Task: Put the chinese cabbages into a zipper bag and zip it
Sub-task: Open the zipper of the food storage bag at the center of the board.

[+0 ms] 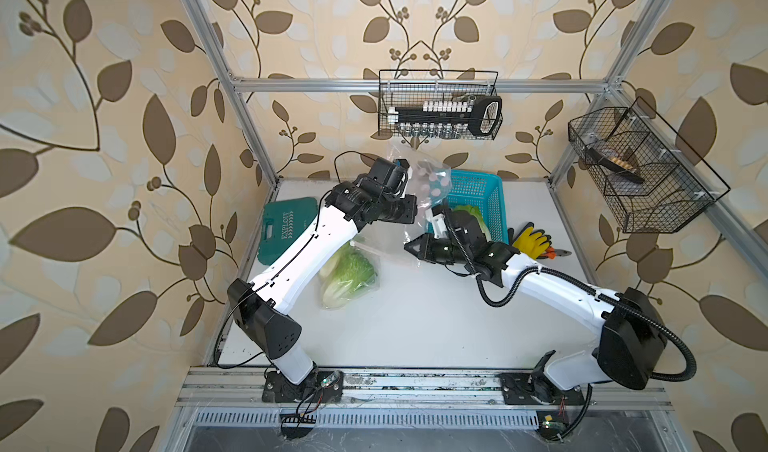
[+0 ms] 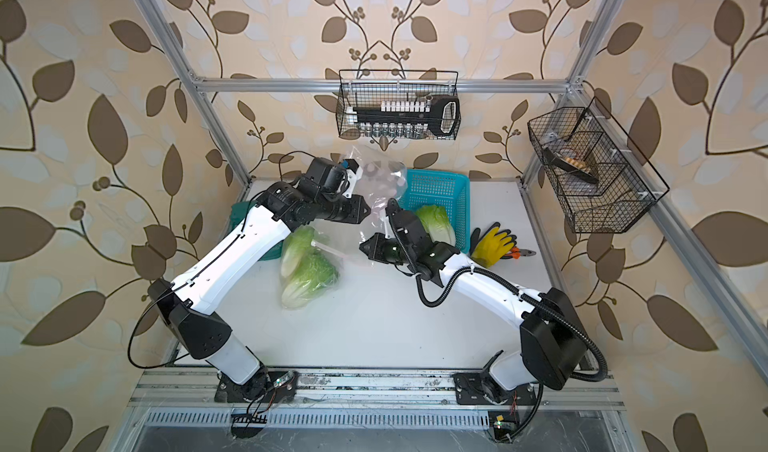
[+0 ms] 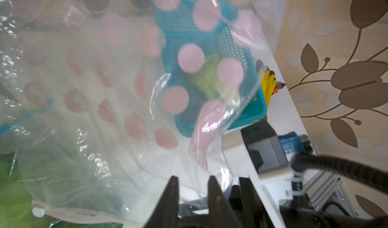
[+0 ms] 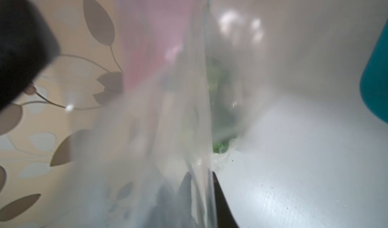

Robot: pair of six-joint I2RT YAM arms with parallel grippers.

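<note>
A clear zipper bag [image 1: 430, 179] with pink dots hangs lifted between both arms, its lower end resting on the table. Two chinese cabbages [image 1: 349, 273] lie inside that lower end. Another cabbage [image 2: 436, 221] sits in the blue basket [image 1: 478, 188]. My left gripper [image 3: 193, 181] is open, and a fold of the bag film runs between its fingers. My right gripper [image 4: 200, 178] is shut on the bag's edge [image 4: 206, 132]. In both top views the two gripper tips face each other, left [image 2: 368, 212] above right [image 2: 361, 246].
A green tool case [image 1: 286, 229] lies at the table's left edge under the left arm. Yellow gloves [image 1: 532, 237] and pliers [image 1: 557, 253] lie right of the basket. Wire baskets hang on the back rail [image 1: 438, 104] and the right rail [image 1: 636, 171].
</note>
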